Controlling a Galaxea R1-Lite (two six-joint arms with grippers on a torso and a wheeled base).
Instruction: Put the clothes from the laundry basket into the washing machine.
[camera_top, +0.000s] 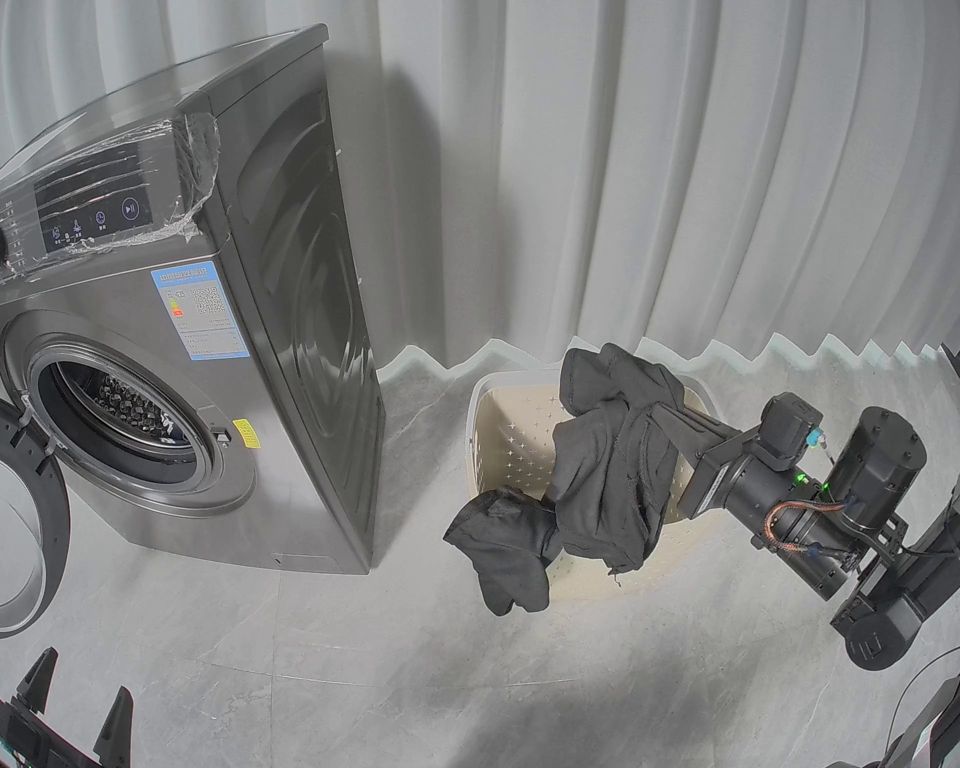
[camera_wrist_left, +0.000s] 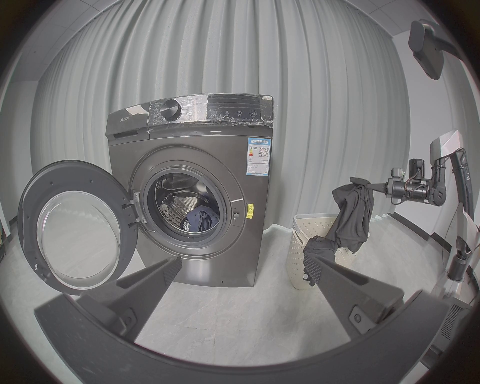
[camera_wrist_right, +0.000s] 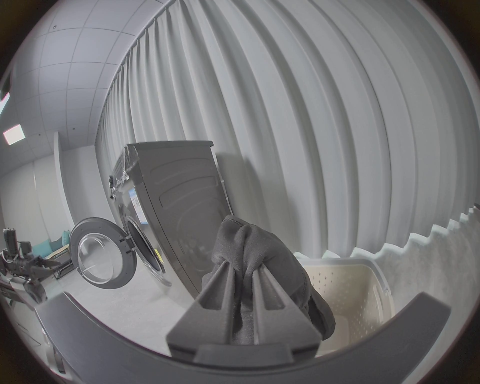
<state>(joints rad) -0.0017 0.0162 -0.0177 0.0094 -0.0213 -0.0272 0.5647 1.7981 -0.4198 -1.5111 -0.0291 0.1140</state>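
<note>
My right gripper (camera_top: 662, 412) is shut on a dark grey garment (camera_top: 610, 470), held up above the cream laundry basket (camera_top: 515, 435). The cloth hangs down and one end drapes over the basket's front rim toward the floor. In the right wrist view the fingers (camera_wrist_right: 225, 290) pinch a bunched fold of the garment (camera_wrist_right: 250, 250). The grey washing machine (camera_top: 200, 330) stands at the left with its round door (camera_top: 25, 540) swung open. A blue item (camera_wrist_left: 200, 219) lies inside the drum (camera_wrist_left: 186, 207). My left gripper (camera_top: 75, 705) is open, low at the front left, with nothing in it.
White curtains (camera_top: 650, 170) hang behind the machine and basket. The floor (camera_top: 400, 650) is pale grey tile, bare between the machine and the basket. The open door juts out to the machine's front left.
</note>
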